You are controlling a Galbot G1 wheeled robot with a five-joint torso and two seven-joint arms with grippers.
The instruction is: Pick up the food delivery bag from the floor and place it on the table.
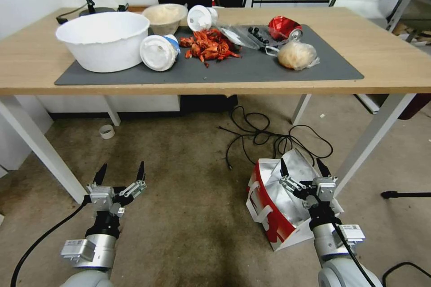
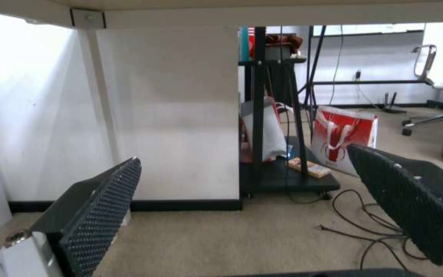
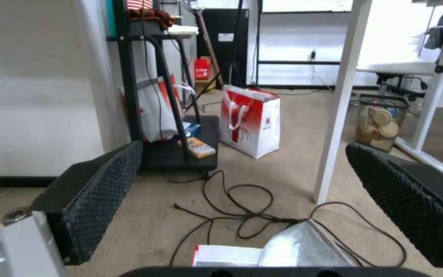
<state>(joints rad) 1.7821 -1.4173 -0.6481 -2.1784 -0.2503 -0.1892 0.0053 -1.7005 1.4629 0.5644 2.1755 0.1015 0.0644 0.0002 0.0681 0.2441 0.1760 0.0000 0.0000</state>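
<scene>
The food delivery bag (image 1: 268,213) stands upright on the floor (image 1: 188,197) at my right, red side facing left, its mouth open to show the silver foil lining. My right gripper (image 1: 303,168) hangs open just above that opening, fingers pointing away from me; in the right wrist view the bag's foil edge (image 3: 303,246) sits below the open gripper (image 3: 243,154). My left gripper (image 1: 122,171) is open and empty over bare carpet to the left, also seen in the left wrist view (image 2: 244,156). The table (image 1: 395,63) stands in front, carrying a dark grey mat (image 1: 251,69).
A white table leg (image 1: 372,139) stands close beside the bag, with loose black cables (image 1: 265,136) just beyond it. On the mat are a white basin (image 1: 103,38), cups, red shells (image 1: 208,45) and a clear food bag (image 1: 296,55). Another red-and-white bag (image 3: 250,119) stands behind the table.
</scene>
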